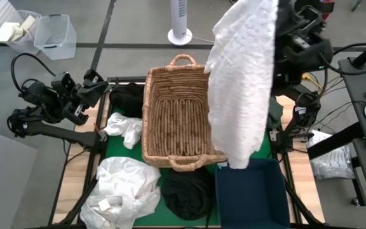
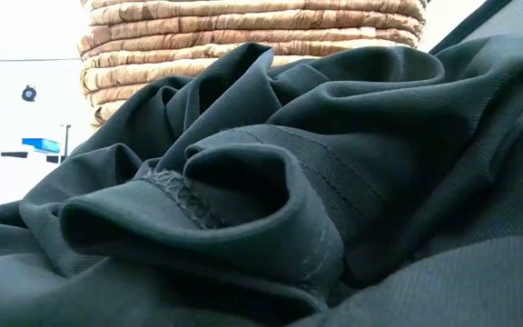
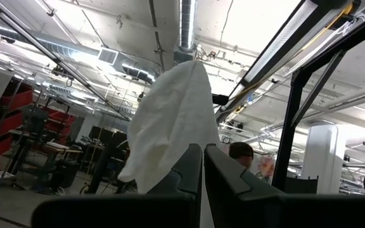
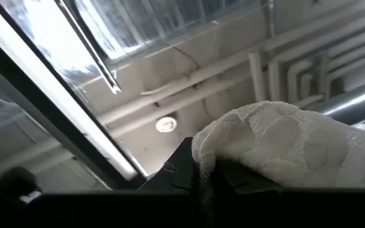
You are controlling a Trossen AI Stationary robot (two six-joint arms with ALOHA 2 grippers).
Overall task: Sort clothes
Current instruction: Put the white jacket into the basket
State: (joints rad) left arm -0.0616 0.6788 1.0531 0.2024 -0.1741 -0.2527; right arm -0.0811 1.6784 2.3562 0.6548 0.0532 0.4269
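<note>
tan wicker basket (image 1: 176, 114) mid-table, dark blue bin (image 1: 251, 194) beside it (near edge), white fan base (image 1: 179, 35) beyond

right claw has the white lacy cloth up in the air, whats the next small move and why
Probably lower it. The right claw, shut on the white textured fabric garment, holds it high, its bottom edge hanging around the rim of the dark blue square bin beside the tan wicker basket. The left claw waits shut at the table's left.

The hanging white garment (image 1: 243, 76) is textured, crinkled cloth; the basket (image 1: 173, 114) coarse woven wicker; the dark garment (image 2: 316, 209) smooth, matt fabric.
</note>
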